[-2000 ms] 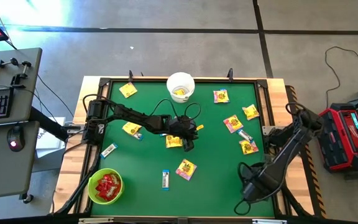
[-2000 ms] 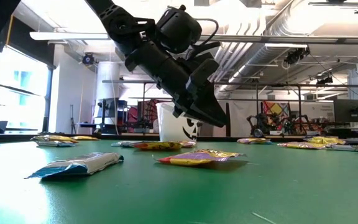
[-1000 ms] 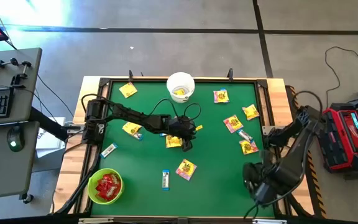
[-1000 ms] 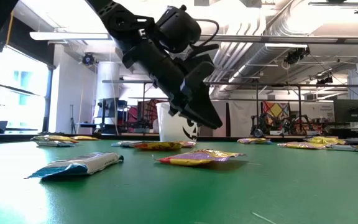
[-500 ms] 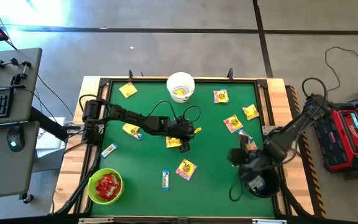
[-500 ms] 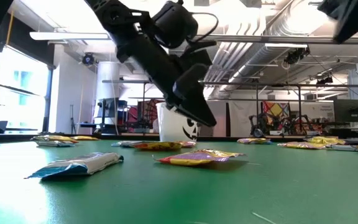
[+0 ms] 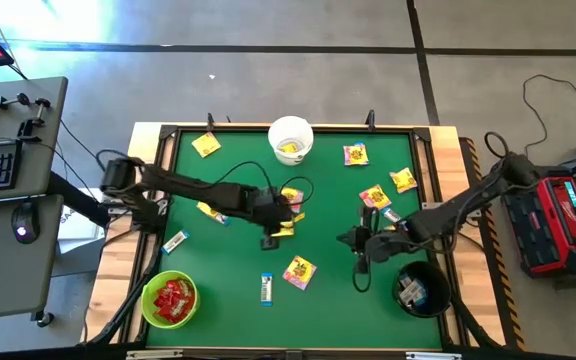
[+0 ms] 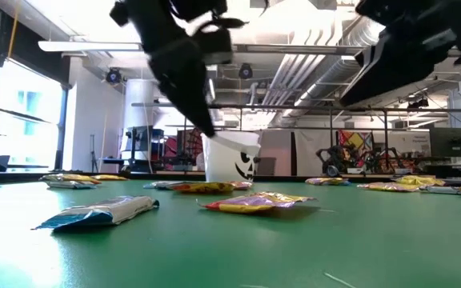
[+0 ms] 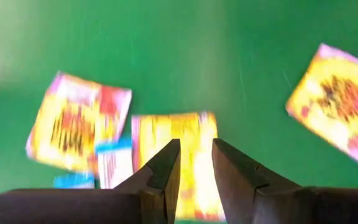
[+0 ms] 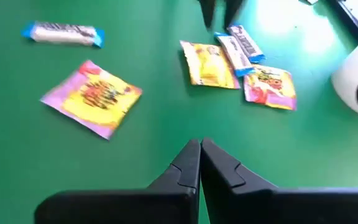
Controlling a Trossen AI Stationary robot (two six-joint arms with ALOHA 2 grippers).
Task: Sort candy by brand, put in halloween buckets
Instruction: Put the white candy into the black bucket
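Note:
Candy lies scattered on the green table. My left gripper (image 7: 270, 240) hovers at mid-table, open by a narrow gap; in its wrist view the fingers (image 9: 196, 146) stand above a yellow packet (image 9: 194, 127), touching nothing. A white-and-blue bar (image 9: 114, 171) and a yellow-pink packet (image 9: 79, 127) lie beside it. My right gripper (image 7: 350, 240) is shut and empty (image 10: 200, 144), above bare table to the right of that cluster (image 10: 209, 65). The white bucket (image 7: 271, 138) stands at the far edge, the lime green one (image 7: 146, 308) with red packets at the near left, and the black one (image 7: 441, 288) with a bar at the near right.
More yellow packets lie at the far left (image 7: 206, 145) and toward the far right (image 7: 355, 154), (image 7: 403, 180). One packet (image 7: 299, 271) and a bar (image 7: 266, 288) lie near the table's near edge, another bar (image 7: 175, 241) at the left. A raised frame rims the table.
My right arm has swung from over the black bucket at the near right corner toward mid-table, uncovering the bucket. My left gripper has risen and drawn toward the table's left, over the yellow packet, which still lies flat.

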